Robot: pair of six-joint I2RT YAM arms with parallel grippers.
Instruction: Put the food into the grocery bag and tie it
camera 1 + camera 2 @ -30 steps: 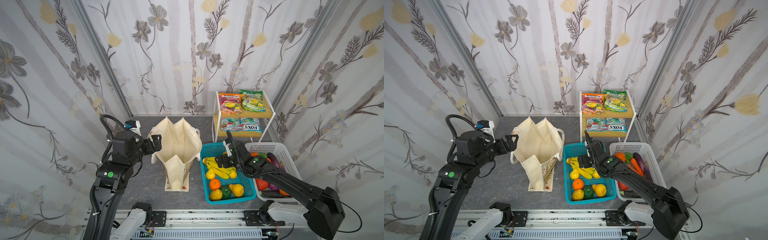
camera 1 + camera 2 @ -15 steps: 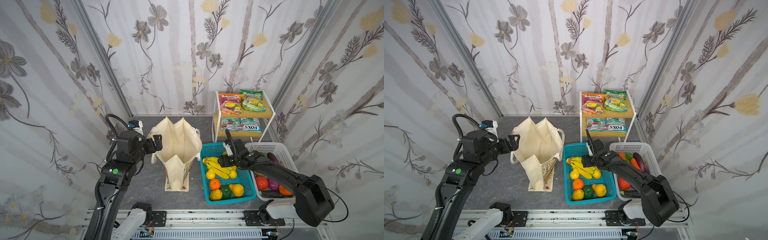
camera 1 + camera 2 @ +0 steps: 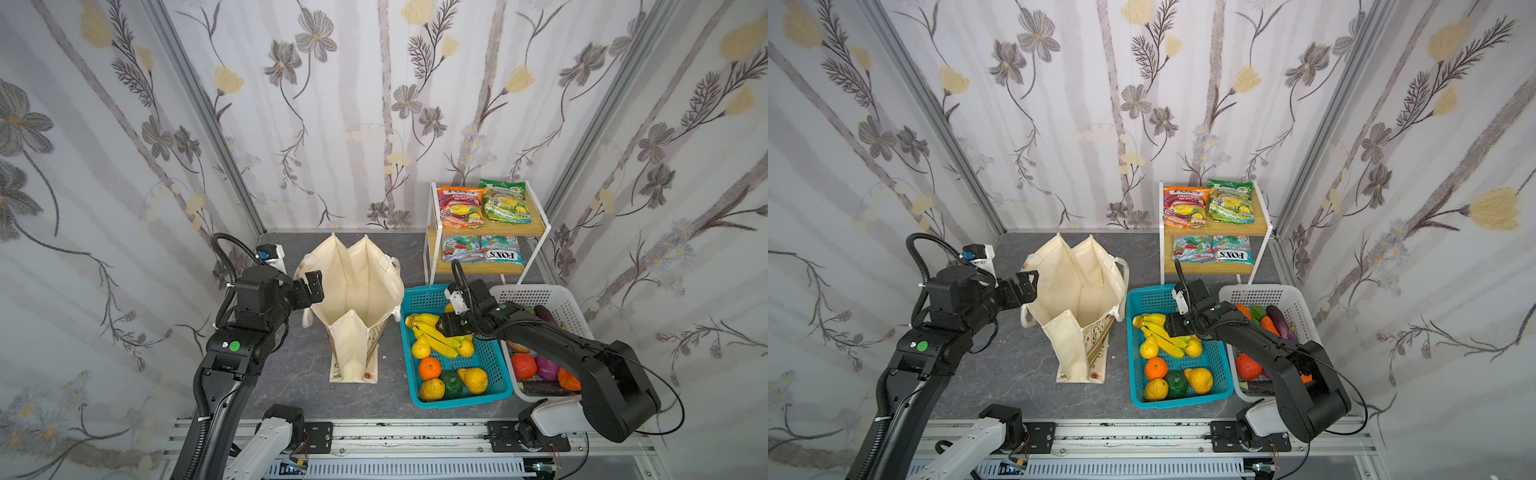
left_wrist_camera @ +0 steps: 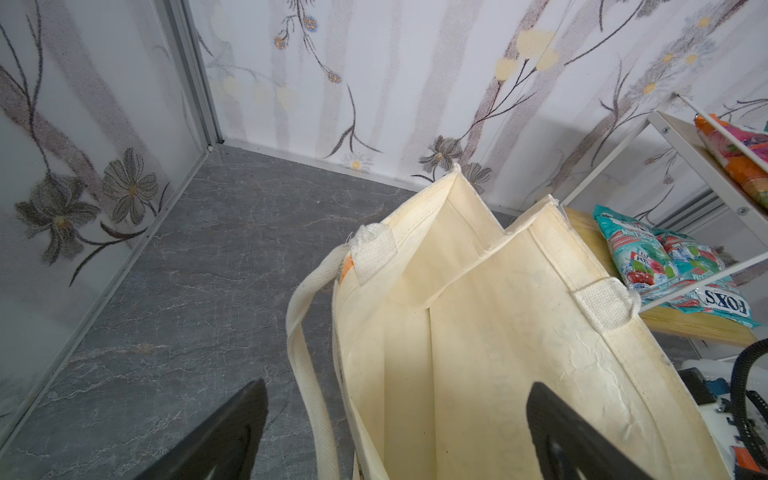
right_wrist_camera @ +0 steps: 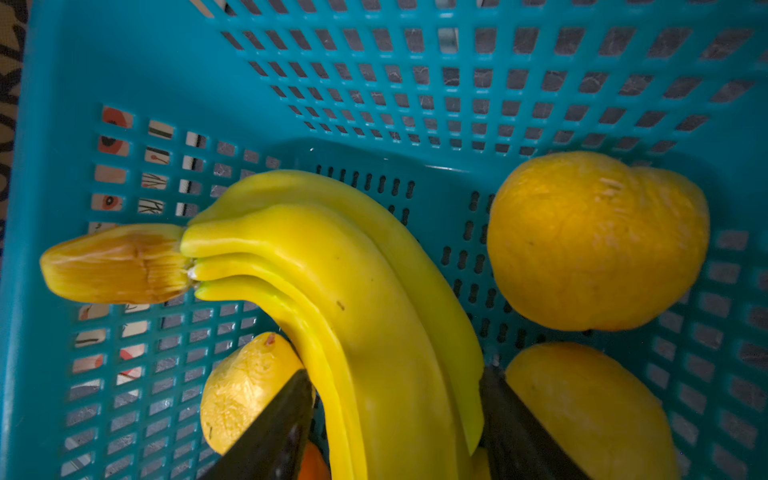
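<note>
Location, banana bunch [image 3: 428,332]: blue basket [image 3: 422,296], 3 o'clock of grocery bag [image 3: 357,286]. Right gripper [image 5: 395,372]: straddles bunch, jaws close against both sides; cannot tell if pinching. Left gripper [image 3: 312,286]: hovers at bag's 9 o'clock rim, jaws spread.

The cream canvas tote [image 3: 357,286] stands upright, its mouth gaping wide. Beside it, the yellow banana bunch [image 3: 432,334], orange tangerine [image 3: 429,368] and small lemon [image 3: 466,348] lie in the blue basket [image 3: 419,291]. The orange-red packet [image 3: 460,208] and green packet [image 3: 504,203] lie flat, side by side, on the top shelf [image 3: 536,226].
</note>
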